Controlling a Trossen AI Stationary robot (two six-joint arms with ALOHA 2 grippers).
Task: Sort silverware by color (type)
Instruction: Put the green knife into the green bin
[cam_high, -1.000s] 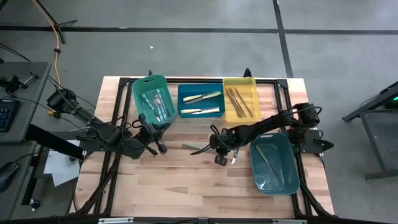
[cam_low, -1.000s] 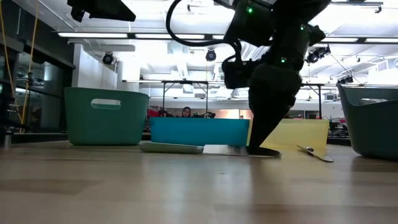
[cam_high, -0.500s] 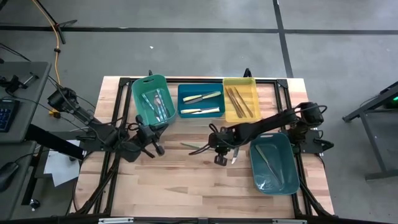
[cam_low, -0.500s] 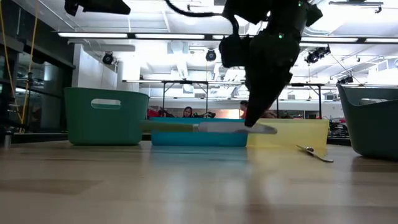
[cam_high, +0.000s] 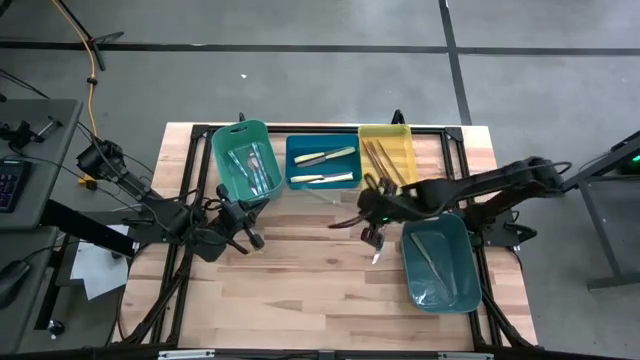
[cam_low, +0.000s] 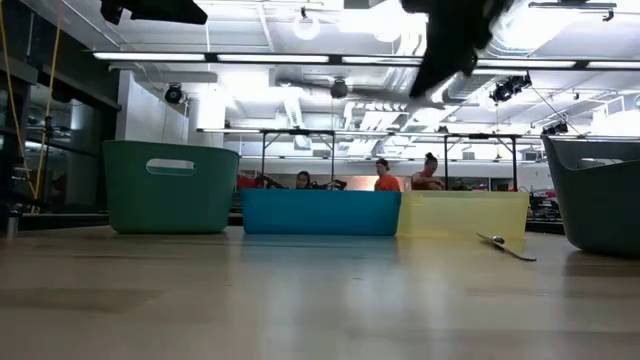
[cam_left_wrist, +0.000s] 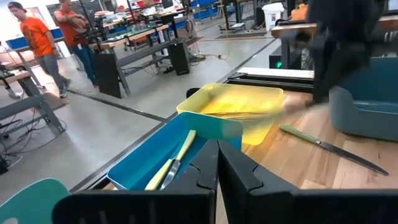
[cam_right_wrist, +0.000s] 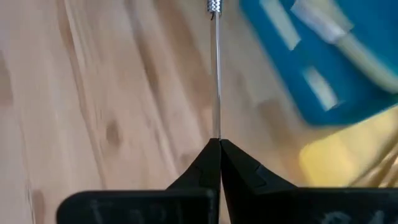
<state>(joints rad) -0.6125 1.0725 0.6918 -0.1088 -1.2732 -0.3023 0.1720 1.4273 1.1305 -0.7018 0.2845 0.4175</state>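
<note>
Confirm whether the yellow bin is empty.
No: the high view shows several brownish-handled utensils lying inside the yellow bin.

Three bins (cam_high: 320, 162) stand side by side at the table's far edge; a fourth bin (cam_high: 441, 263) sits near-right

Overhead camera looks down; low camera level across the table (cam_high: 300, 290).
</note>
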